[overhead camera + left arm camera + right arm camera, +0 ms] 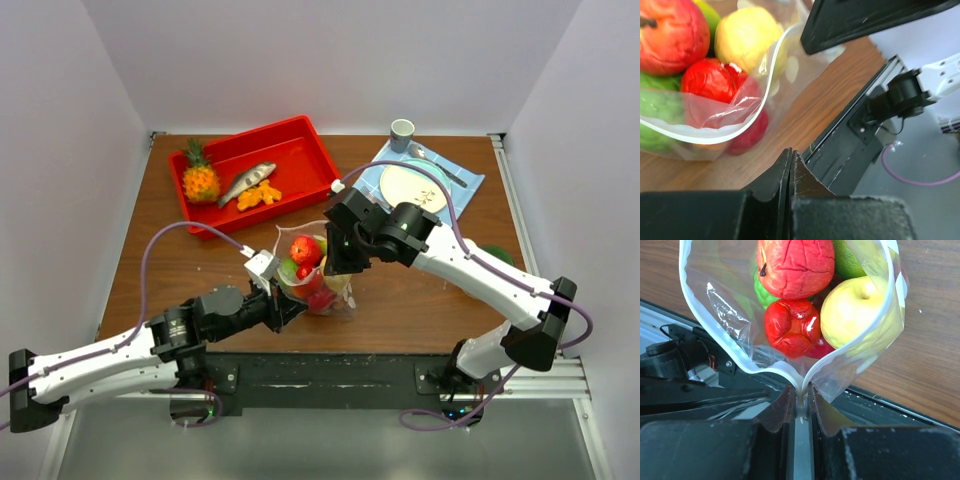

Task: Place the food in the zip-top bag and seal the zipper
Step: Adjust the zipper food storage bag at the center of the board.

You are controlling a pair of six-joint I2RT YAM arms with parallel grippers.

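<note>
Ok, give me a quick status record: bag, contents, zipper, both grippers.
bag: clear white-dotted plastic zip-top bag, mouth gaping
contents: round red, green and yellow plastic toy fruits, all inside the bag
zipper: clear ridged zipper strip, unsealed, its two sides spread apart
left gripper: shut, nothing between the fingers, beside the bag
right gripper: shut on one end of the zipper strip

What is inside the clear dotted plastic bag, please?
A large wrinkled red toy fruit, a smaller red one, a round yellow one and green fruit. Anything beneath them is covered.
</note>
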